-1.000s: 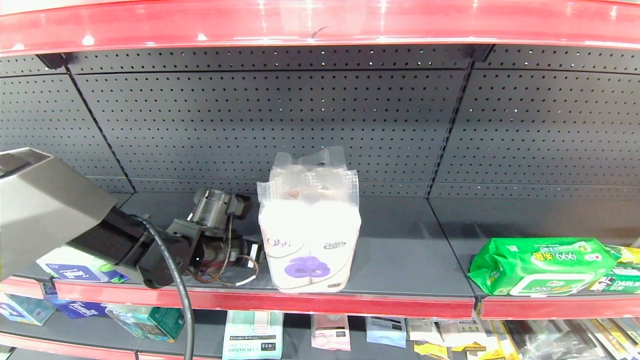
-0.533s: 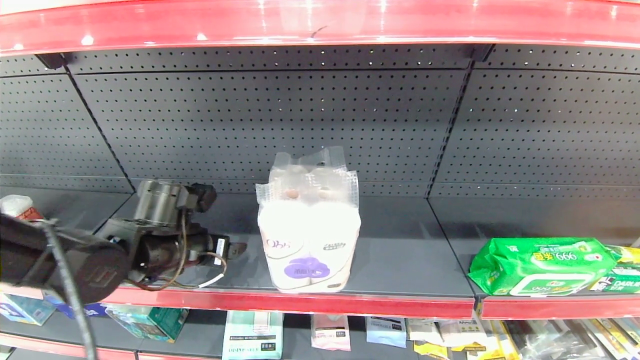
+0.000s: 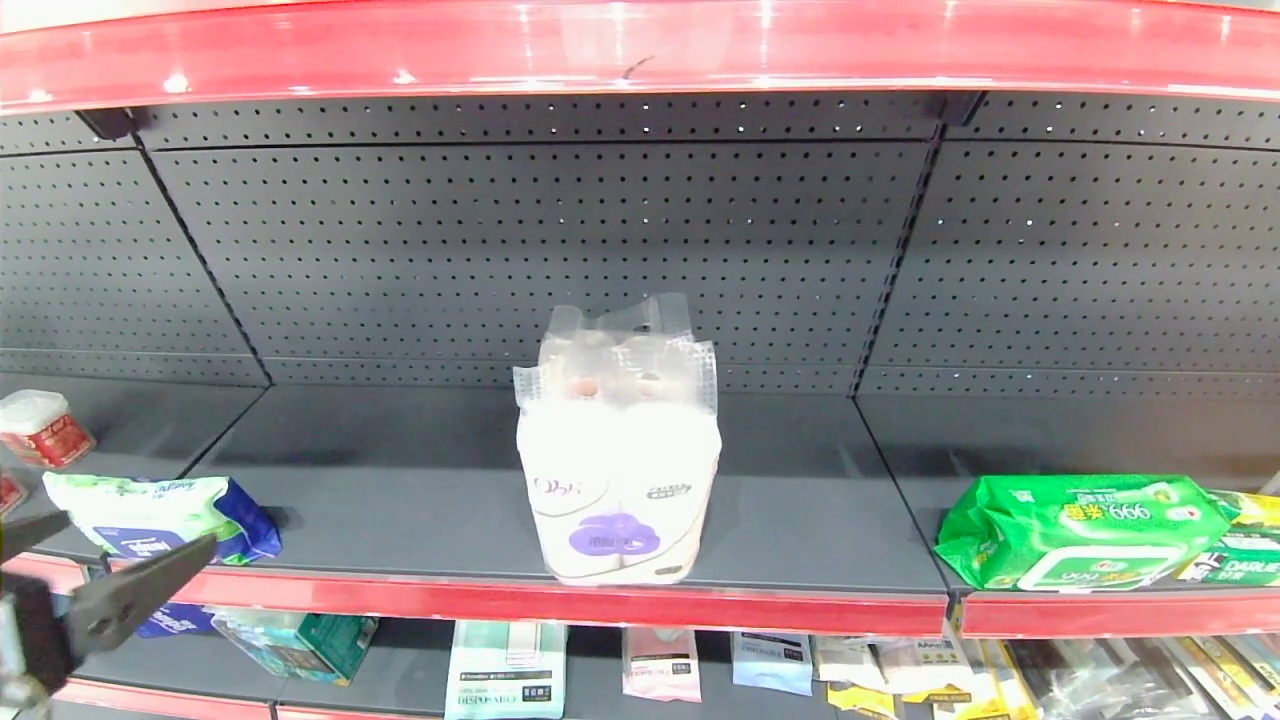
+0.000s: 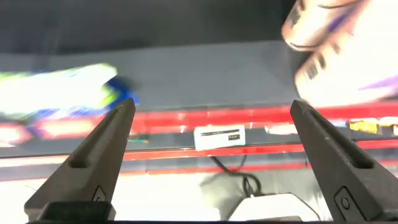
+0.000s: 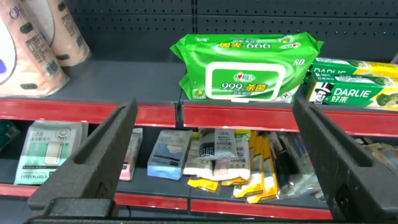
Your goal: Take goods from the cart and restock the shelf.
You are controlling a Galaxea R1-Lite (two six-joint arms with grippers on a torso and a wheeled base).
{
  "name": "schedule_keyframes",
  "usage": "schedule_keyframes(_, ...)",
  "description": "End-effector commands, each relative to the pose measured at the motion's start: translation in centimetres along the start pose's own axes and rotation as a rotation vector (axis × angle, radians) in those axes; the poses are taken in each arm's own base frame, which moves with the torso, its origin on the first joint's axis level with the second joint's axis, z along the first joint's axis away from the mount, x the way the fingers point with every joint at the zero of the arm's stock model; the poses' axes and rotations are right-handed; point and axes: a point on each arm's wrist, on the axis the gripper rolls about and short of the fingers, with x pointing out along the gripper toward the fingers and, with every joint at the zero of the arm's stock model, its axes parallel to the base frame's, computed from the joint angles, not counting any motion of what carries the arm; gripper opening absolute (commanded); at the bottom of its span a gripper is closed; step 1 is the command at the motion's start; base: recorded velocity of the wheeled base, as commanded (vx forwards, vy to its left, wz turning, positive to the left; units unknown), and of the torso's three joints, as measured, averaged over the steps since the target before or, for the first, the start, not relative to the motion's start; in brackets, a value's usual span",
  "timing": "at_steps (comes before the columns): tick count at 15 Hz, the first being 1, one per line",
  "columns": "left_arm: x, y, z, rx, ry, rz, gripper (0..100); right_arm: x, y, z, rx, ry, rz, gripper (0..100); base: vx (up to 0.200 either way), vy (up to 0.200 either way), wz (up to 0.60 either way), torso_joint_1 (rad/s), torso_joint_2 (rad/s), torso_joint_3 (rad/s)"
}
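White tissue pack (image 3: pixel 618 480) upright on shelf (image 3: pixel 400 480) | left pincer (image 4: pixel 212 104) wide open, empty | right pincer (image 5: pixel 216 102) likewise, facing green wipes (image 5: pixel 245 68)

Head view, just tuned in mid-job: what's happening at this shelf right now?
Nothing is being held at the moment. The toilet paper pack stands upright near the front edge of the shelf, free of both arms. The left end effector is open and empty, low in front of the shelf edge by the blue-and-green wipes pack. The right end effector is also open and empty, facing the green wipes pack.
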Motion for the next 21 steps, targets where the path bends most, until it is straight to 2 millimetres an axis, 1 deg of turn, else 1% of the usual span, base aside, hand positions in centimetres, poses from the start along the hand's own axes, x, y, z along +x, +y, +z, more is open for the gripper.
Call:
schedule_keyframes(1, -9.5, 0.8, -9.5, -0.002, -0.212, 0.044, 100, 0.0, 0.0, 0.0, 0.001, 0.000, 0.000, 100, 0.000, 0.000, 0.00, 0.000, 0.00, 0.000)
schedule_keyframes(2, -9.4, 0.8, -12.0, -0.007, -0.232, 0.049, 100, 0.0, 0.0, 0.0, 0.001, 0.000, 0.000, 100, 0.000, 0.000, 0.00, 0.000, 0.00, 0.000)
schedule_keyframes(3, -8.6, 0.9, -12.3, -0.027, -0.229, 0.079, 100, 0.0, 0.0, 0.0, 0.001, 0.000, 0.000, 100, 0.000, 0.000, 0.00, 0.000, 0.00, 0.000)
schedule_keyframes(4, -8.2, 0.9, -11.8, -0.089, -0.313, 0.084, 100, 0.0, 0.0, 0.0, 0.004, 0.000, -0.003, 100, 0.000, 0.000, 0.00, 0.000, 0.00, 0.000)
schedule_keyframes(6, -4.9, 0.7, -14.0, -0.158, -0.333, 0.049, 100, 0.0, 0.0, 0.0, 0.004, 0.000, -0.003, 100, 0.000, 0.000, 0.00, 0.000, 0.00, 0.000)
schedule_keyframes(7, -3.6, 0.6, -14.9, -0.163, -0.406, 0.044, 100, 0.0, 0.0, 0.0, 0.002, 0.000, -0.003, 100, 0.000, 0.000, 0.00, 0.000, 0.00, 0.000)
schedule_keyframes(8, -3.6, 0.6, -15.2, -0.170, -0.351, 0.043, 100, 0.0, 0.0, 0.0, 0.002, 0.000, -0.004, 100, 0.000, 0.000, 0.00, 0.000, 0.00, 0.000)
schedule_keyframes(21, -3.5, 0.6, -15.3, -0.181, -0.355, 0.048, 100, 0.0, 0.0, 0.0, 0.005, 0.001, -0.010, 100, 0.000, 0.000, 0.00, 0.000, 0.00, 0.000)
